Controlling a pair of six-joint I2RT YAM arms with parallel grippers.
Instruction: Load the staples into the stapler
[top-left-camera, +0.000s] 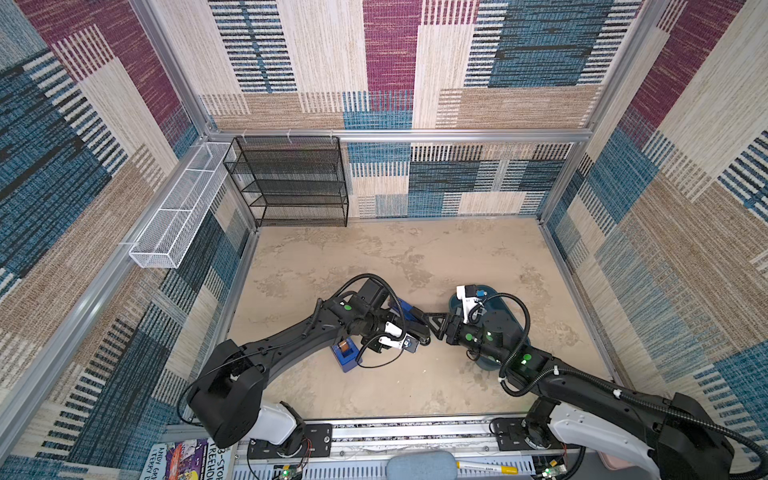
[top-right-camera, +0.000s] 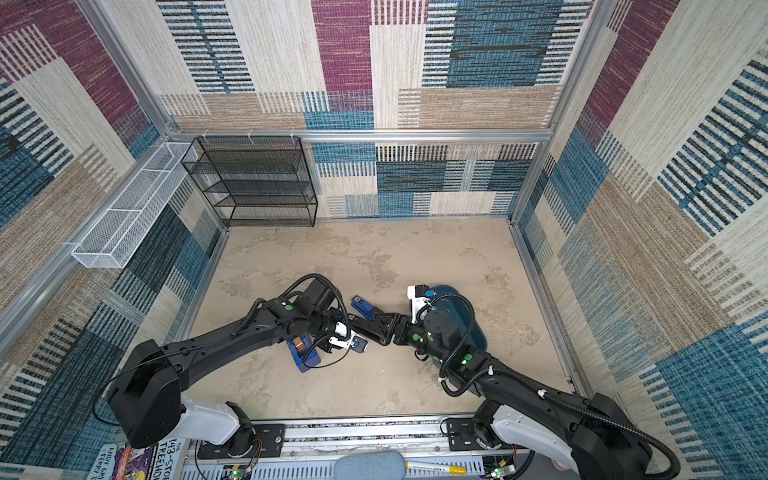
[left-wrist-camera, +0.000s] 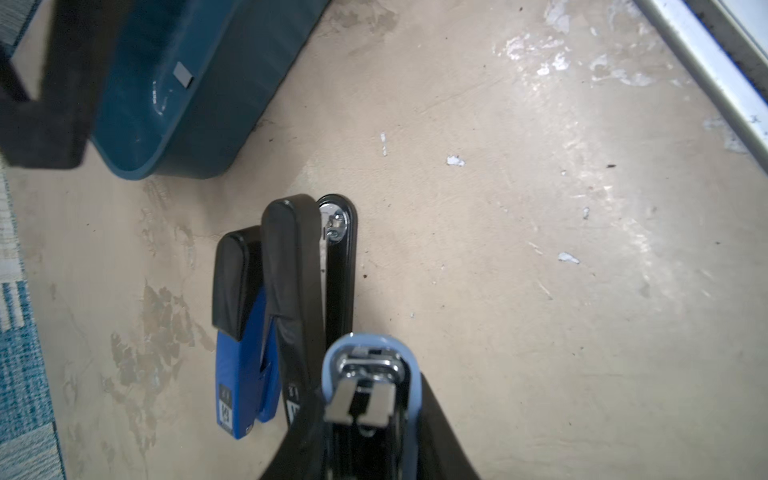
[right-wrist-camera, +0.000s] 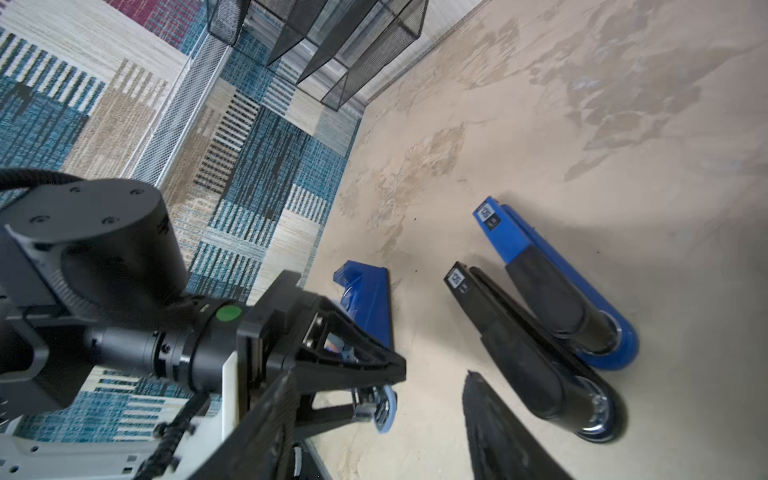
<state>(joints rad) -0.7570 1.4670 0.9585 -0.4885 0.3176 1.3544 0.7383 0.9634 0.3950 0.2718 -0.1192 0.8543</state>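
Note:
My left gripper (left-wrist-camera: 368, 428) is shut on a small light-blue stapler (left-wrist-camera: 365, 357), whose chrome end with two metal tabs points away from the wrist. On the table just beyond it lie a black stapler (left-wrist-camera: 299, 291) and a blue-and-black stapler (left-wrist-camera: 241, 332), side by side. One grey strip of staples (left-wrist-camera: 183, 75) rests inside the teal tray (left-wrist-camera: 137, 137). My right gripper (right-wrist-camera: 378, 374) is open, its fingers (right-wrist-camera: 498, 432) standing either side of the left gripper's tip and the light-blue stapler (right-wrist-camera: 384, 409). In both top views the two grippers (top-left-camera: 428, 332) (top-right-camera: 381, 334) meet at mid-table.
A blue tape dispenser (top-left-camera: 346, 353) stands under the left wrist. The teal tray (top-left-camera: 498, 299) lies largely beneath the right arm. A black mesh rack (top-left-camera: 291, 183) and a white mesh basket (top-left-camera: 178, 208) sit at the back left. Patterned walls enclose the table.

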